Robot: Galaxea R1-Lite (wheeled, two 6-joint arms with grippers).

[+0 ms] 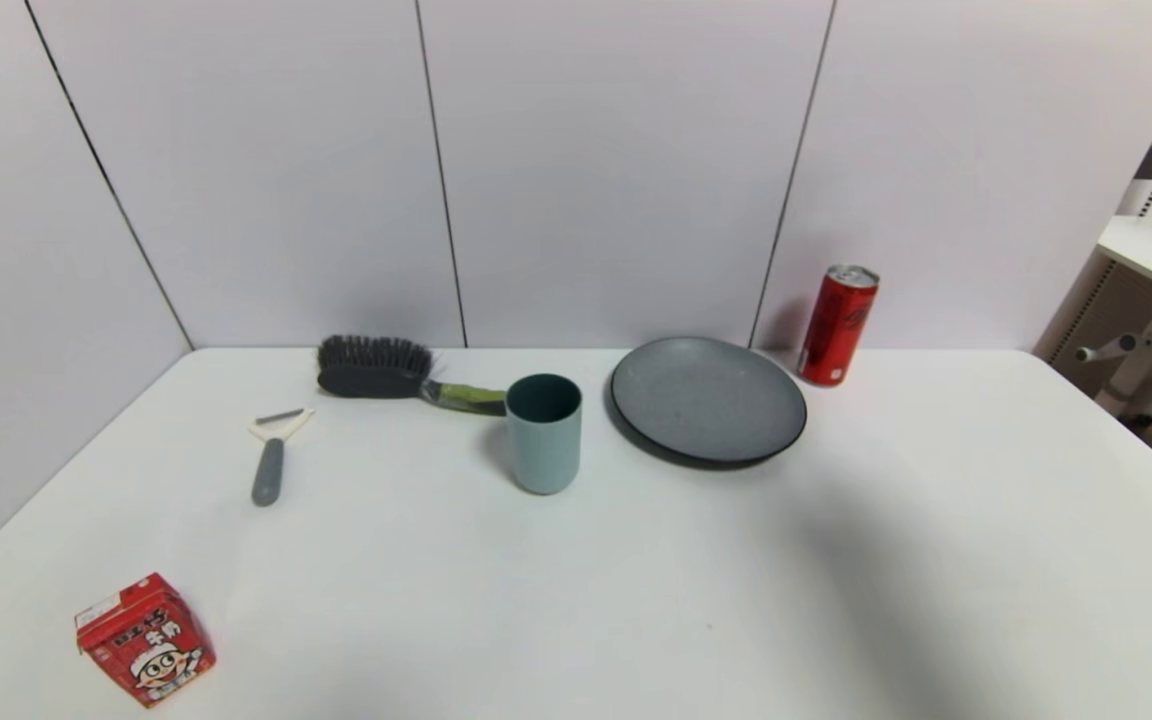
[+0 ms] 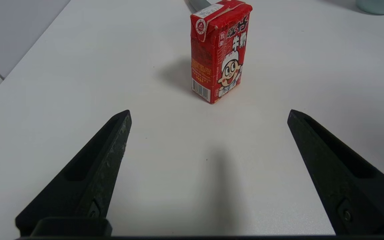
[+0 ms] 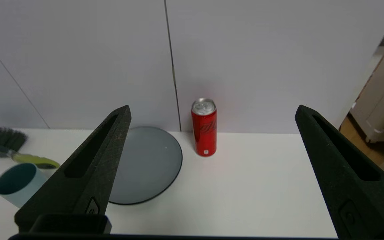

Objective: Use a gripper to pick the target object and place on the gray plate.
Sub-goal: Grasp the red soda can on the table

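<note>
A tall slim red can [image 1: 839, 325] with a silver top stands upright at the back right of the white table, just right of the round gray plate [image 1: 707, 400]. The plate holds nothing. In the right wrist view the can [image 3: 204, 127] stands far ahead between the open fingers, with the plate [image 3: 148, 163] beside it. My right gripper [image 3: 212, 111] is open and empty, well short of the can. My left gripper [image 2: 208, 113] is open and empty, low over the table near the red carton. Neither gripper shows in the head view.
A blue-gray cup [image 1: 543, 432] stands left of the plate. A black brush [image 1: 386, 370] with a green handle lies behind it. A gray-handled peeler [image 1: 271, 455] lies at left. A red cartoon-face carton [image 1: 144, 640] stands at the front left and shows upright in the left wrist view [image 2: 219, 50].
</note>
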